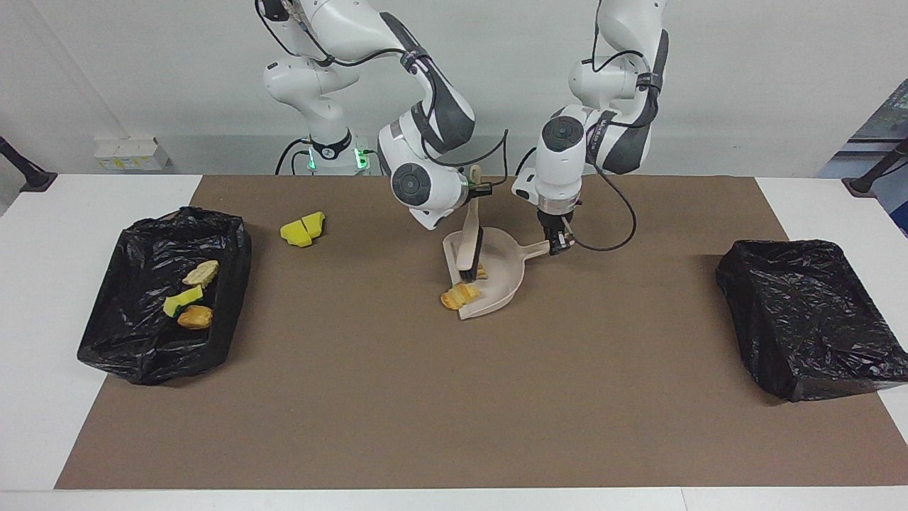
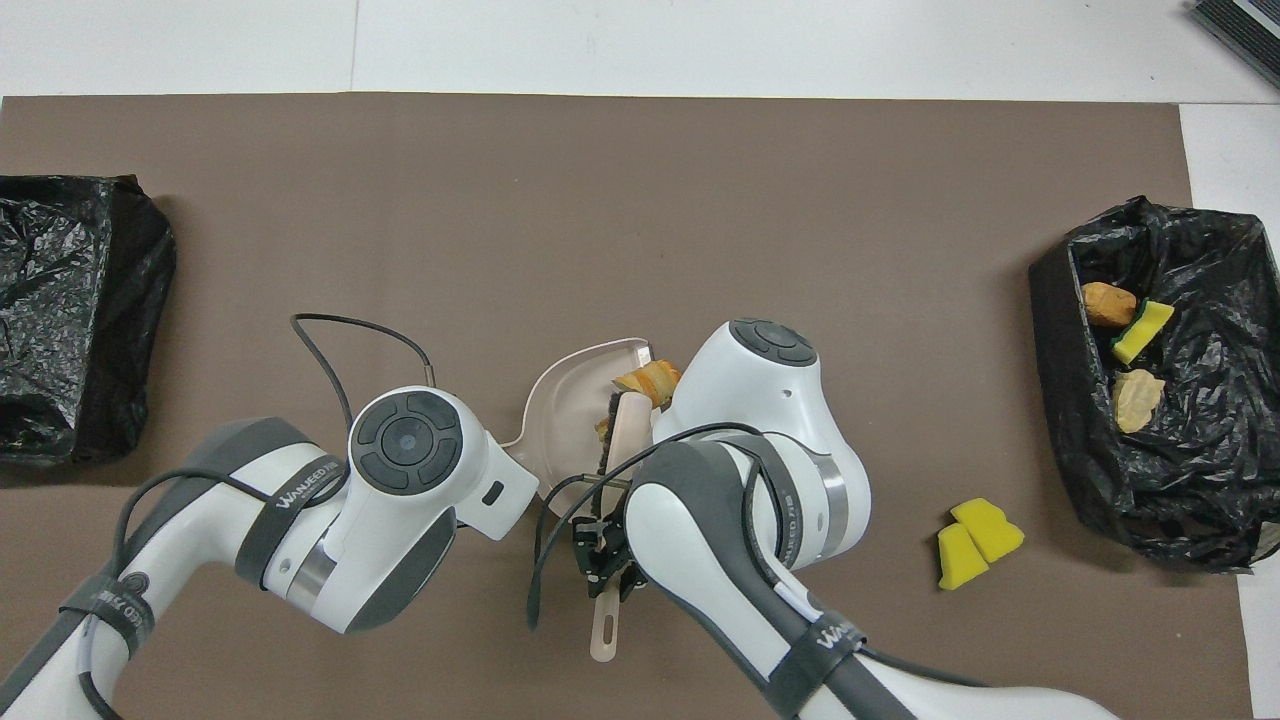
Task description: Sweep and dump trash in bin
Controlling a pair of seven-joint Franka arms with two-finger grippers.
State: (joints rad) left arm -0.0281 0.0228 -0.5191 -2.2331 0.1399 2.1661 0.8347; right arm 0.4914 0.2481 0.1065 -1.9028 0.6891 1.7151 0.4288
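Observation:
My left gripper (image 1: 558, 241) is shut on the handle of the beige dustpan (image 1: 501, 261), whose lip rests on the mat. My right gripper (image 1: 479, 190) is shut on the beige hand brush (image 1: 469, 241), its black bristles down inside the pan's mouth. One croissant piece (image 1: 460, 294) lies at the pan's lip, another (image 1: 482, 271) inside the pan beside the bristles. In the overhead view the pan (image 2: 560, 395), a croissant piece (image 2: 648, 380) and the brush handle (image 2: 628, 430) show between the two arms. Two yellow sponge chunks (image 1: 303, 228) lie on the mat toward the right arm's end.
A black-lined bin (image 1: 128, 341) at the right arm's end holds a pale scrap (image 1: 201, 272), a yellow sponge (image 1: 182, 299) and a brown bread piece (image 1: 195, 317). A second black-lined bin (image 1: 809, 312) stands at the left arm's end. A brown mat (image 1: 425, 397) covers the table.

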